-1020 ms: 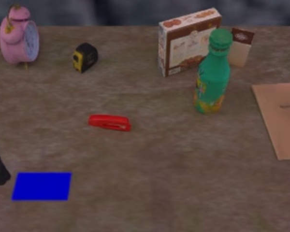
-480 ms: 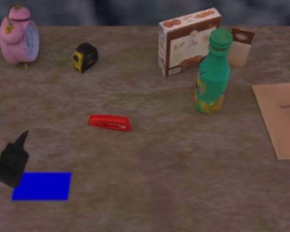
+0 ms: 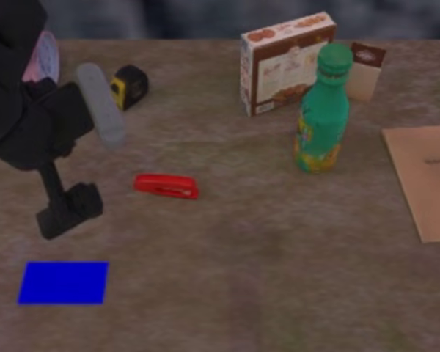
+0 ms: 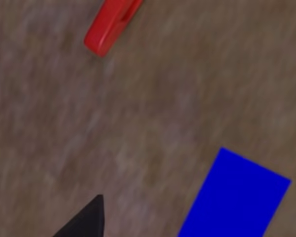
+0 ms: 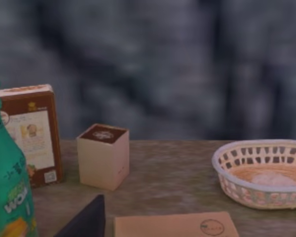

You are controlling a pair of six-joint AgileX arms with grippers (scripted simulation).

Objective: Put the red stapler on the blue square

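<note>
Over the table's left side, I had my left gripper hanging clear of everything, holding nothing; how far its fingers stood apart I could not tell. I judged this the approach step: next it needed to travel rightward and descend squarely over the stapler, fingers straddling its narrow width. That stapler lay flat near mid-table, well apart from the square by the near left corner. My right arm was out of the top view, parked.
</note>
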